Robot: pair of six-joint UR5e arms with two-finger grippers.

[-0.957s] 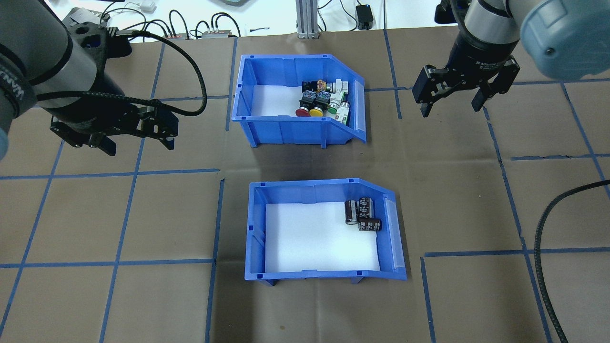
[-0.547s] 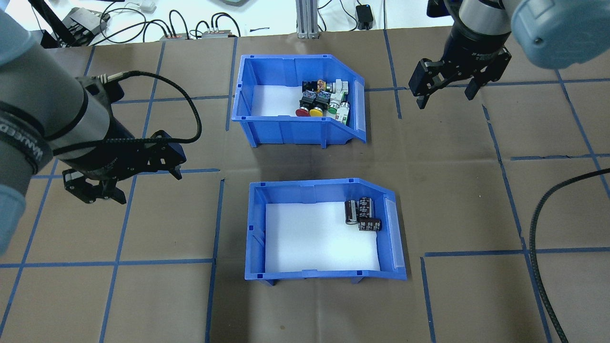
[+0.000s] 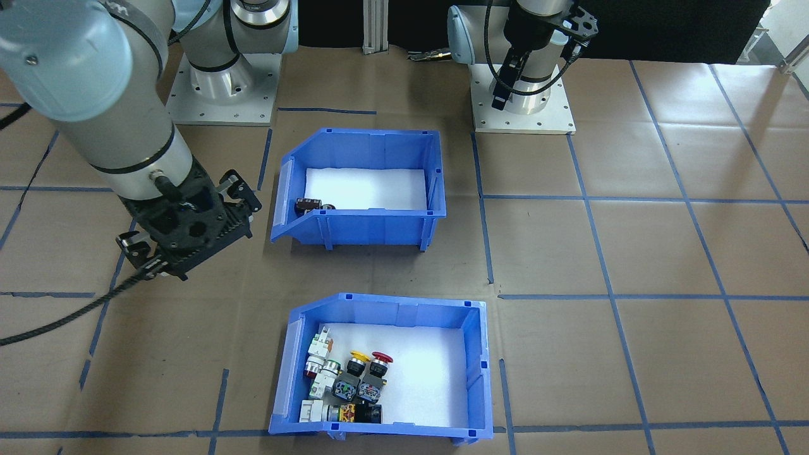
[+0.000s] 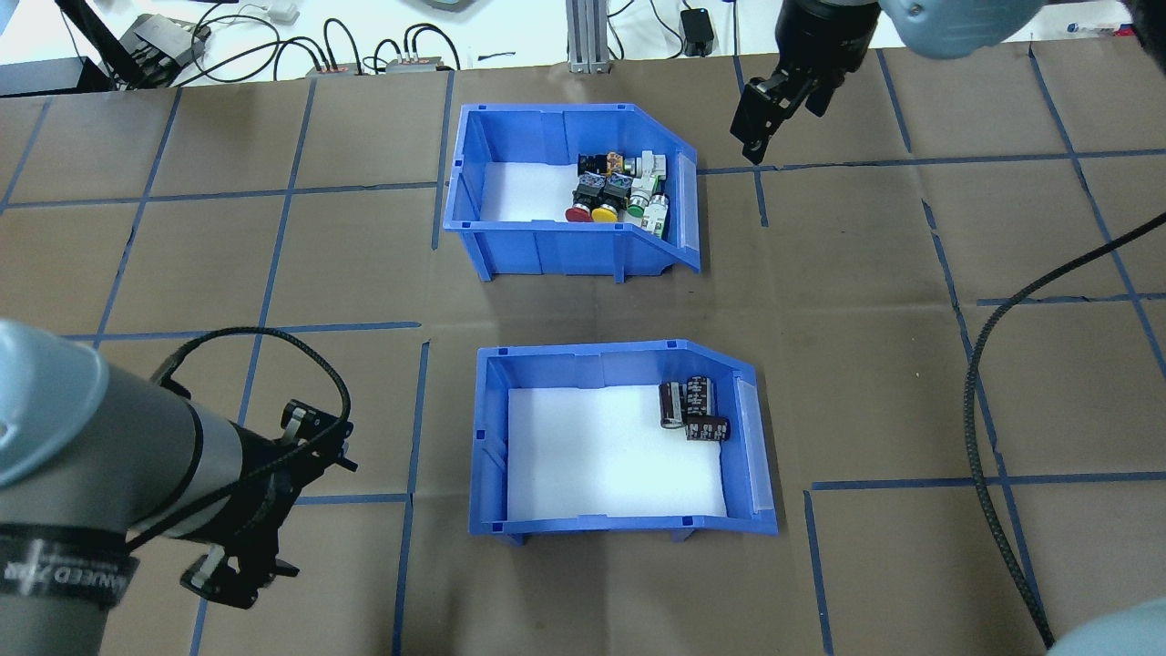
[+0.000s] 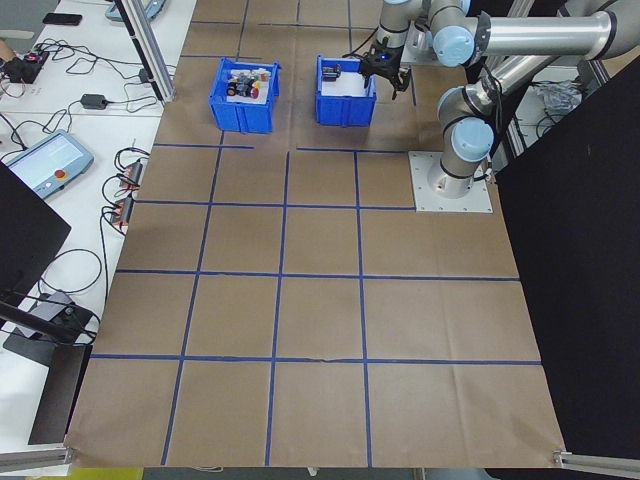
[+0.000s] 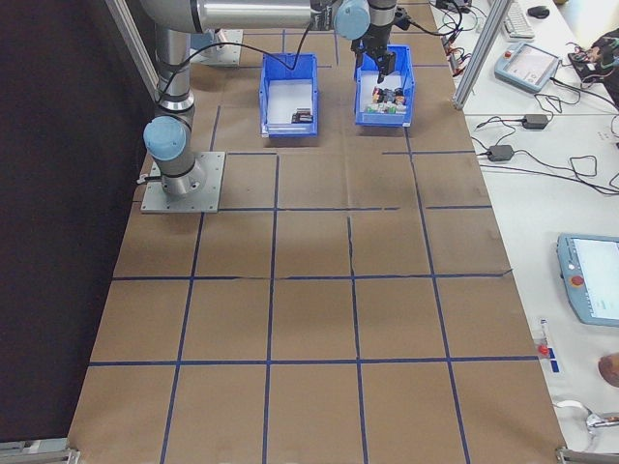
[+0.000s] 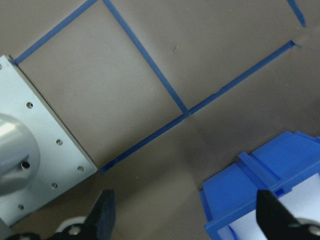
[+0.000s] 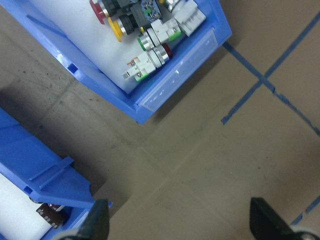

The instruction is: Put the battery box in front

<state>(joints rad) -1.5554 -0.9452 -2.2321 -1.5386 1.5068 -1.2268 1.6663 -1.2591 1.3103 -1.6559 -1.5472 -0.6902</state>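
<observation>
Right end effector (image 3: 193,240) spread, apparently beside battery box (image 3: 360,189).

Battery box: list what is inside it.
The battery box holds a white floor liner and three dark cylindrical cells clustered in the corner by its sloped end. Anything beneath the liner is covered.

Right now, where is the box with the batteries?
In the overhead view, the battery box sits mid-table, nearer the robot than the push-button box.
</observation>
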